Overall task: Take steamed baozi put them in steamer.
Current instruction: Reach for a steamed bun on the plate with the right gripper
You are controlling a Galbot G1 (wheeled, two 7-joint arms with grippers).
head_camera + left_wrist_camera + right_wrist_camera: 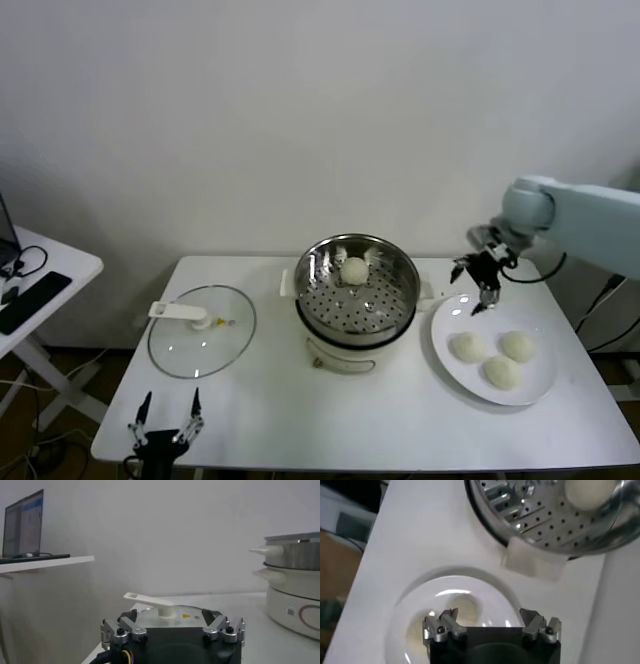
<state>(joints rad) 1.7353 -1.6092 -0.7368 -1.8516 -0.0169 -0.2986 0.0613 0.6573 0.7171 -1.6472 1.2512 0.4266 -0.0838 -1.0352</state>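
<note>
The steamer [356,290] is a shiny perforated steel basket on a white cooker base at the table's middle. One baozi [354,270] lies inside it at the back; it also shows in the right wrist view [583,493]. Three baozi [467,347] [517,345] [502,372] lie on a white plate [535,388] at the right. My right gripper [480,298] is open and empty, hanging over the plate's far left rim. In the right wrist view the plate [420,600] lies below its spread jaws. My left gripper [166,427] is open and empty at the table's front left edge.
A flat glass lid [175,350] with a white handle lies left of the steamer; it shows in the left wrist view [155,602]. A side table with a laptop [30,275] stands at far left. Cables hang at the right.
</note>
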